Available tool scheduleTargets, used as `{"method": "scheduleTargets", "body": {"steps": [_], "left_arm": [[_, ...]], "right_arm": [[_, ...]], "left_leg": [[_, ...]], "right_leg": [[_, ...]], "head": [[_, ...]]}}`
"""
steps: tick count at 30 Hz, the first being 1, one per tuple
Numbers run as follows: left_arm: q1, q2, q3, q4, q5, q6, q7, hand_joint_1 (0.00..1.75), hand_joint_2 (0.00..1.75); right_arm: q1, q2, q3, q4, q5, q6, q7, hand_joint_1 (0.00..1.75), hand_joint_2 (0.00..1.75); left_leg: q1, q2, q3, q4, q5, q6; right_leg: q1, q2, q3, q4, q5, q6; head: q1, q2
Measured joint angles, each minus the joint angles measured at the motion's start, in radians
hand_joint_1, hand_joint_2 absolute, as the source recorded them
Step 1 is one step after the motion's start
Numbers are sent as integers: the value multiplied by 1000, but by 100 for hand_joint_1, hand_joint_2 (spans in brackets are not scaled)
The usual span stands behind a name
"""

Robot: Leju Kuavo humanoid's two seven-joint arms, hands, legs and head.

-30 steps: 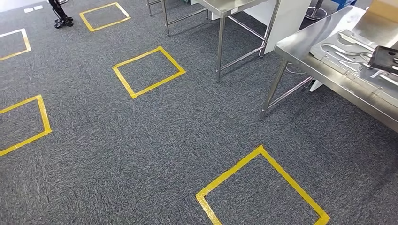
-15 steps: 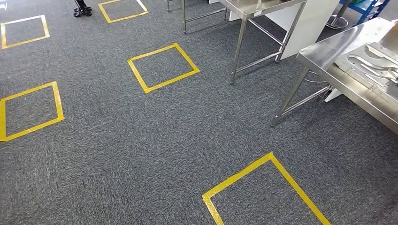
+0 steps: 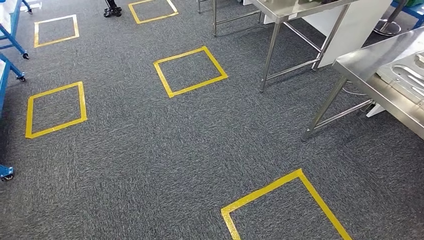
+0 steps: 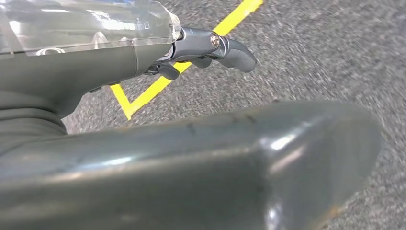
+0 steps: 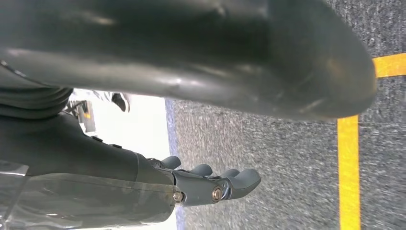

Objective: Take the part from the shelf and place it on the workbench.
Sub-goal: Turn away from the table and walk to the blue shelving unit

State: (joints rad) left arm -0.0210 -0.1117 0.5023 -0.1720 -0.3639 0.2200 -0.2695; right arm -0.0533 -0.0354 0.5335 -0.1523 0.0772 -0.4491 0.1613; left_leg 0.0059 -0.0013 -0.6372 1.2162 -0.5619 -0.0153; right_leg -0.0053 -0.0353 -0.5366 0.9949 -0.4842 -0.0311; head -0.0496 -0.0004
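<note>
Since no part is in sight yet, just the floor (image 3: 150, 150), blue frames on the left and metal tables with a fixture on the right, I can only guess it is hard, heavy and slippery, best held by its edges. The left hand (image 4: 206, 48) and right hand (image 5: 210, 184) hold nothing, fingers loosely apart.

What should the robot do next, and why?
Probably keep turning left toward the blue frame, which may be the shelf. The left hand and right hand hold nothing, so the part isn't fetched yet; the steel workbench lies on the right.
</note>
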Motion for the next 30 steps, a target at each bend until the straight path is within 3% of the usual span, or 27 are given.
{"method": "scheduleTargets", "body": {"steps": [1,3,6,8,9,11,12,13,14,15,17,18,21,23,24,26,28,29,30], "left_arm": [[0,0,1,0,1,1,1,0,0],[-3,1,3,0,1,2,4,0,0],[-1,2,5,0,-2,2,12,0,0],[2,2,7,0,-2,4,18,0,0],[1,3,8,0,-2,6,21,0,0],[0,3,10,0,-2,10,24,0,0],[0,3,12,0,-2,11,25,0,0],[0,3,13,0,-2,11,25,0,0],[0,3,14,0,-2,11,25,0,0],[1,3,15,0,-2,11,24,0,0],[1,1,16,0,-2,10,22,0,0],[0,0,16,0,-2,10,21,0,0],[0,-2,16,0,-4,10,19,0,0],[0,-3,16,0,-6,10,21,0,0],[-1,-3,16,0,-7,10,22,0,0],[-2,-4,16,0,-11,11,25,0,0],[-2,-6,16,0,-13,11,26,0,0],[-1,-6,16,0,-14,12,27,0,0],[0,-6,16,0,-14,12,28,0,0]], "right_arm": [[-1,0,2,0,1,0,3,0,0],[-1,1,5,0,1,0,9,0,0],[-4,1,8,0,0,0,19,0,0],[-5,2,9,0,0,1,27,0,0],[-5,2,10,0,0,2,30,0,0],[-3,2,10,0,0,5,35,0,0],[-1,2,11,0,1,7,36,0,0],[-1,2,11,0,3,8,37,0,0],[0,2,11,0,4,9,37,0,0],[1,2,12,0,6,10,36,0,0],[2,2,14,0,10,9,35,0,0],[2,2,16,0,11,9,34,0,0],[0,3,19,0,12,5,28,0,0],[-1,3,19,0,12,2,25,0,0],[-1,3,20,0,11,0,24,0,0],[1,3,20,0,10,-1,23,0,0],[3,3,20,0,10,-1,23,0,0],[3,3,20,0,10,-2,21,0,0],[3,3,20,0,10,-2,20,0,0]], "left_leg": [[-1,13,41,-79,36,4],[-7,35,98,-196,76,15],[-11,28,106,-225,81,28],[-8,18,110,-233,89,40],[-6,13,112,-237,93,46],[-6,3,108,-238,97,51],[-6,-4,107,-237,97,51],[-7,-11,107,-236,97,51],[-7,-19,107,-235,96,50],[-6,-26,108,-233,95,48],[-7,-40,108,-226,90,41],[-8,-47,106,-222,88,36],[-7,-60,100,-220,86,19],[-5,-48,93,-203,72,10],[-4,-36,79,-170,51,6],[-2,-13,22,-44,-18,0],[0,-8,-35,76,-62,-4],[0,-7,-39,85,-53,-4],[1,-5,-26,57,-30,-3]], "right_leg": [[1,-6,3,0,-2,2],[4,-15,6,3,-6,11],[6,-29,9,4,-9,26],[2,-15,2,29,-31,36],[0,-1,-15,68,-57,40],[-4,24,-79,201,-127,45],[-6,28,-110,264,-150,47],[-7,30,-130,300,-155,49],[-8,31,-130,292,-136,49],[-9,33,-110,246,-101,49],[-11,53,-47,103,-28,46],[-11,63,-26,52,-9,43],[-7,64,-14,19,-4,30],[-8,52,-11,13,-1,16],[-8,45,-10,11,0,9],[-6,31,-9,9,-2,0],[-3,17,-9,10,-3,-2],[-1,11,-8,10,-4,-2],[0,6,-6,10,-5,-2]], "head": [[0,0],[0,0],[0,0],[0,0],[1,0],[1,0],[1,0],[1,0],[1,0],[1,0],[1,0],[1,0],[1,0],[1,0],[1,0],[1,0],[1,0],[1,0],[1,0]]}}
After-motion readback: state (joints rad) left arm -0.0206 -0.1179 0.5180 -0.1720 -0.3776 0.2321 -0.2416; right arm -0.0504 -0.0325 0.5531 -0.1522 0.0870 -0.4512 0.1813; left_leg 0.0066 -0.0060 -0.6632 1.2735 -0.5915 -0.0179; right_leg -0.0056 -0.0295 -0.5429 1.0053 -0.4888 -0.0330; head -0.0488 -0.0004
